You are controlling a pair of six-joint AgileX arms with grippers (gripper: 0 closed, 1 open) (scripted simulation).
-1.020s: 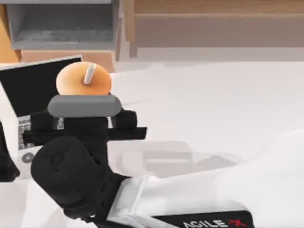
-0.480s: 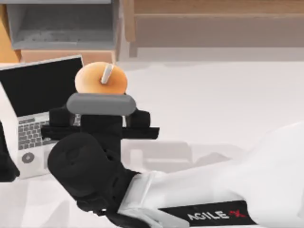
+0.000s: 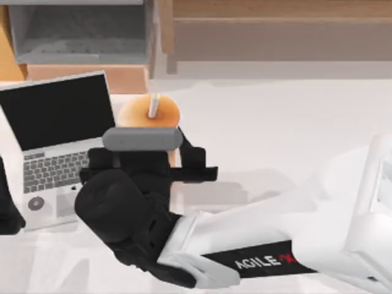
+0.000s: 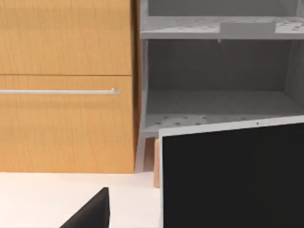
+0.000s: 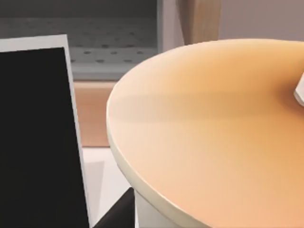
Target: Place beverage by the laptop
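The beverage (image 3: 149,112), a cup with an orange domed lid and a white straw, stands just right of the laptop's screen edge. My right gripper (image 3: 147,139) reaches in from the right and is shut on the beverage below the lid, under its grey camera bar. The silver laptop (image 3: 55,141) sits open at the left, with a black screen, grey keyboard and a round sticker. In the right wrist view the lid (image 5: 213,133) looms close beside the laptop screen (image 5: 38,142). My left gripper (image 3: 7,211) is parked at the table's left edge.
A grey open shelf unit (image 3: 79,33) and a wooden cabinet (image 3: 275,30) stand behind the table. The left wrist view shows the cabinet's drawer fronts (image 4: 66,85), the shelf (image 4: 213,95) and the laptop screen (image 4: 232,175). The white table (image 3: 275,122) stretches right of the cup.
My right gripper has carried the beverage rightward and toward the table's front, off the laptop's screen area. The laptop's screen and keyboard are now uncovered. The left arm has stayed still.
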